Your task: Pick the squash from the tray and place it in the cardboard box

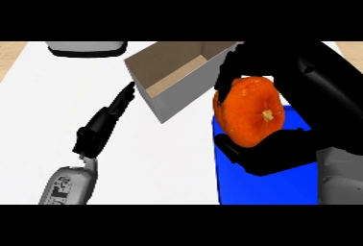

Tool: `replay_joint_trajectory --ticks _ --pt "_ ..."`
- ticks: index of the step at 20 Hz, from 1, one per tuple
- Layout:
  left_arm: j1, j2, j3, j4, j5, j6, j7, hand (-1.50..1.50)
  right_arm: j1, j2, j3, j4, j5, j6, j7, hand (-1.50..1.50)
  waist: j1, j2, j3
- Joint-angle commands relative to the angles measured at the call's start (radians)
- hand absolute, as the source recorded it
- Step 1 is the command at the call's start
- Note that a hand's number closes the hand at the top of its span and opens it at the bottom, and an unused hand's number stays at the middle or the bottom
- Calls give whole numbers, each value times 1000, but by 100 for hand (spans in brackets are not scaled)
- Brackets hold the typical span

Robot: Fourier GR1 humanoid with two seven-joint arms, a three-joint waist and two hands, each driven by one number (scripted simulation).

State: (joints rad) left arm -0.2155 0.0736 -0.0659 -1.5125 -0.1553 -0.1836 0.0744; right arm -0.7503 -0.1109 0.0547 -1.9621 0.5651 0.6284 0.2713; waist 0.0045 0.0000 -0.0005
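The squash [248,111] is being gripped by the fingers [245,153] of the right hand [273,156]: black fingers are being curled round it from below and from above, so that the orange body, with its pale stem scar turned toward the viewer, is being clasped between them. It is being held up off the tray [245,190], the blue surface of which is showing beneath and behind the hand at the lower right. The squash is being carried just beside the right wall of the box [174,72], not yet over the opening.

The box is standing on the white desk [170,163], open at the top, its brown inside showing and nothing seen in it. The left hand [106,120] is being held out over the desk to the left of the box, its fingers straight and pointing toward the box's near corner, holding nothing.

At the far edge of the desk a grey object on a dark base [86,48] is partly showing.

As a judgement, the pick is done and the lift is under way; the squash is left to be moved leftward over the box, lowered in and released.
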Motion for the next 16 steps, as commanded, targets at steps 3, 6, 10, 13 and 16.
replay_joint_trajectory --ticks 3,6,10,13,16 --pt "-5 14 25 -37 33 -27 28 0 -176 47 -32 233 11 -66 12 150 8 1 0" --pt "-15 1 18 -34 38 -32 52 0 -198 44 -45 332 33 -128 -57 150 5 1 0" --pt "28 7 7 -57 17 -28 21 0 -304 33 -48 512 114 -211 -91 150 11 3 0" --pt "7 -16 -4 -48 5 -11 35 0 -281 23 -25 541 155 -245 -127 150 4 1 0" --pt "51 21 11 -83 21 -43 19 0 -301 84 56 683 257 -369 -174 150 15 3 0"
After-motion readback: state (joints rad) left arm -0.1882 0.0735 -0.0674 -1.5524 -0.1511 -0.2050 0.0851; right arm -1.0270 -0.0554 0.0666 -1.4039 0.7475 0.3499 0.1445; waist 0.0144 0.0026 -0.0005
